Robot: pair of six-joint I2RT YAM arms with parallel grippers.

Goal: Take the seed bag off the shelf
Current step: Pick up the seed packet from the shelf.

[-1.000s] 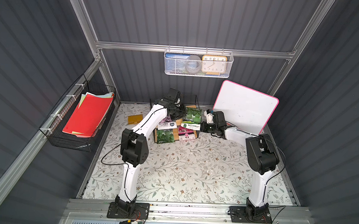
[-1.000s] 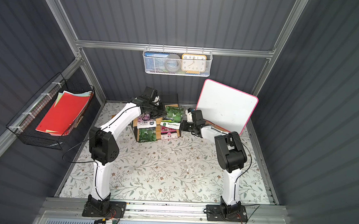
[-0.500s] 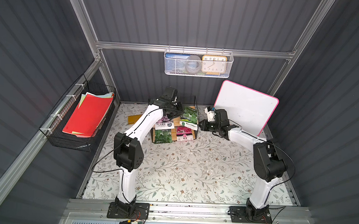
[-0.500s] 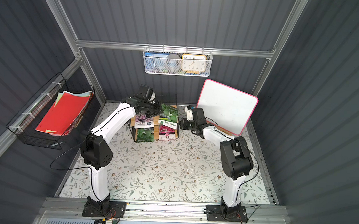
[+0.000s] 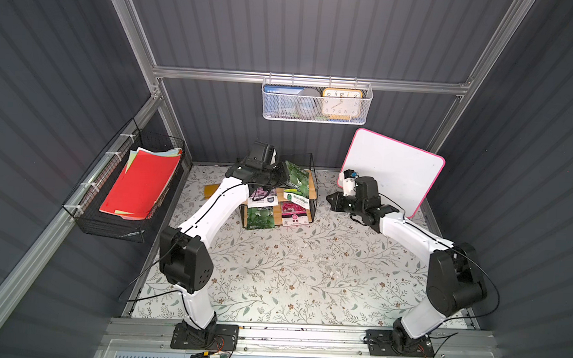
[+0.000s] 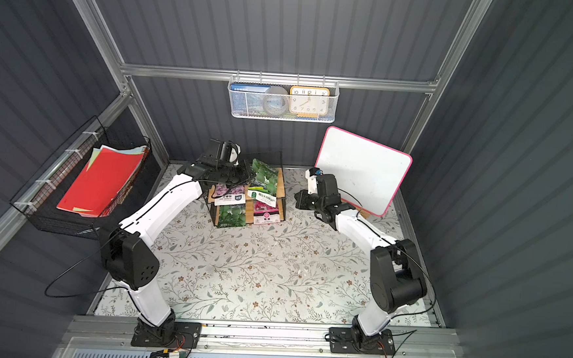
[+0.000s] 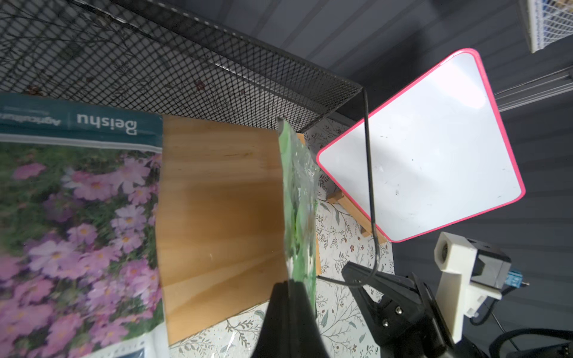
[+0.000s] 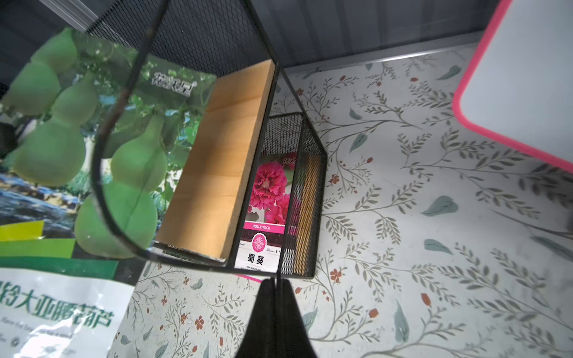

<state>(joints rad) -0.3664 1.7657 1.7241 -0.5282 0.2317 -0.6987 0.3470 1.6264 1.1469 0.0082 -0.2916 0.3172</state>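
Left gripper [image 7: 290,286] is clamped down hard, and what I've got is the gourd bag [image 7: 297,192], pinched by its edge between my fingers. In the left wrist view the bag stands on edge over the shelf's [image 7: 217,201] upper board, at the end of the shelf nearest the whiteboard [image 7: 418,148]. In both top views the bag is tipped up off that tier, its white label end hanging over the shelf's front edge. I can't tell whether the bag is clear of the board or touching it; the view is edge-on.

Over to my right gripper [image 8: 274,283]: jaws pressed together on nothing, in the open air between the shelf and the whiteboard. A thin black wire of the shelf's frame lines up behind my fingertips in the right wrist view, so it looks like I'm gripping the frame itself, though the gripper is clear of the shelf.

Around the shelf: the cosmos bag [image 7: 77,217] lies flat on the upper board, at the opposite end from the gourd bag, with bare wood between them. Down on the lower tier sits the hollyhock bag [image 8: 266,198], under the gourd bag's end. A leafy bag [image 5: 260,217] lies beside it, poking out of the shelf's front. The whiteboard leans well apart from the shelf, beyond my right gripper.
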